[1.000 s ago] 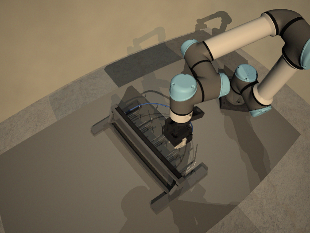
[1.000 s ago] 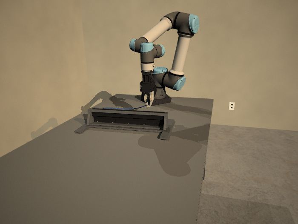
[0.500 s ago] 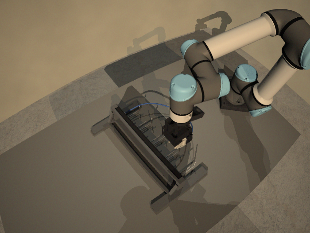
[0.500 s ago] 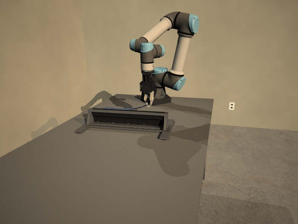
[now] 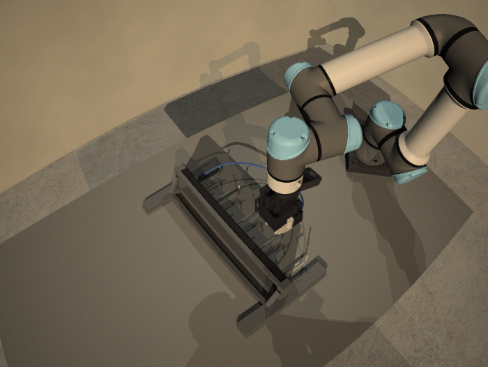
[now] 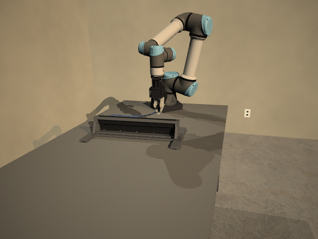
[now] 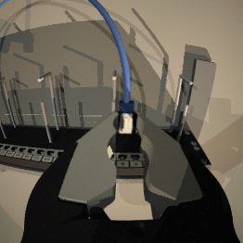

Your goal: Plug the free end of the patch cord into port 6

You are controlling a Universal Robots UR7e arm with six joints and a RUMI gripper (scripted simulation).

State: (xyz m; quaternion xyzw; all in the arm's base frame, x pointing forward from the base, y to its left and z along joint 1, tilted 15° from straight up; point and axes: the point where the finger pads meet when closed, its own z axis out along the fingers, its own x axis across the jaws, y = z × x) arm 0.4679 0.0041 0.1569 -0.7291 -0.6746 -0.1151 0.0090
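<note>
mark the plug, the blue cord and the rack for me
plug [image 7: 126, 121], wrist view, pale body between the fingers
blue cord [image 7: 116, 42], wrist view, mid-span above the plug
rack [image 6: 136, 117], exterior view, top rail

Top view: high overhead, tilted down, moderately near; dark free-standing rack [image 5: 276, 272] runs diagonally.
Exterior view: far off, beyond the grey table's [image 6: 102, 192] near end, facing the rack [image 6: 177, 126] front.
Wrist view: close, looking past pale two-jaw gripper [image 7: 126, 139].
Shared: rack, all three.
</note>
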